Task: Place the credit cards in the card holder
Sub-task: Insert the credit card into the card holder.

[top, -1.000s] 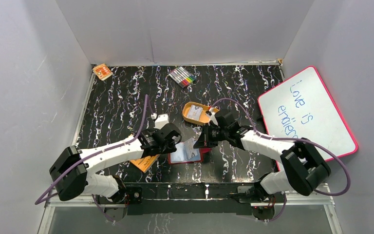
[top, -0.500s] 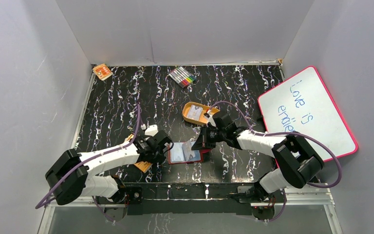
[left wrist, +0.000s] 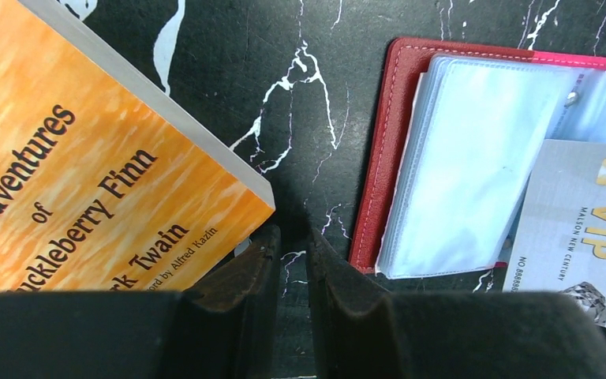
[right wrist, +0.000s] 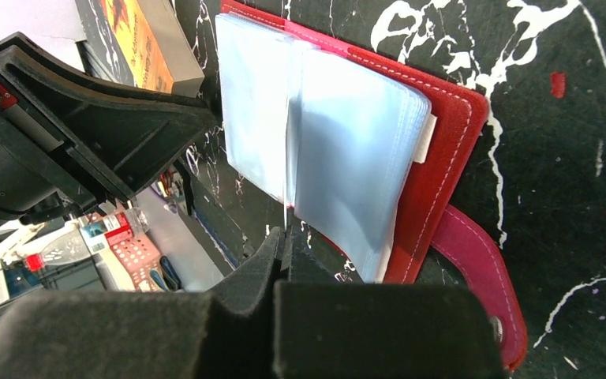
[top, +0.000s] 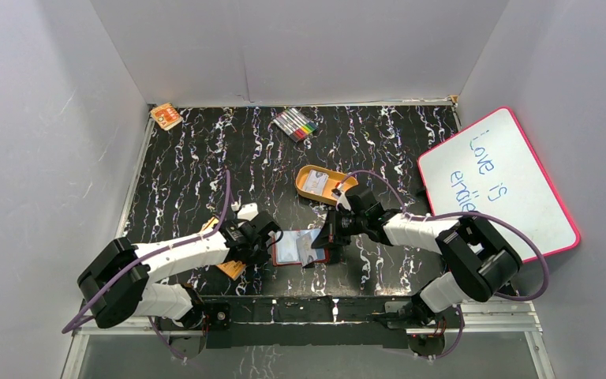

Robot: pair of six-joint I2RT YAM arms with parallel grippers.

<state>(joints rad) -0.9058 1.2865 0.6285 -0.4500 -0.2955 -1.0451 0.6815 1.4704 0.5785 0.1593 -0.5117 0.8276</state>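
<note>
The red card holder lies open on the table, its clear pockets up. It shows in the left wrist view and the right wrist view. My right gripper is shut on a credit card, a pale grey VIP card. It holds the card over the holder's right page, where it is seen edge-on in the right wrist view between the pocket leaves. My left gripper is slightly open and empty, low on the table just left of the holder.
An orange booklet lies by the left gripper. An orange oval tin with something pale inside sits behind the holder. Markers and a small orange box are at the back. A whiteboard lies at the right.
Both grippers moved nearer and lower. The right one brought the card down onto the open holder. The left one dropped to the table beside the holder's left edge.
</note>
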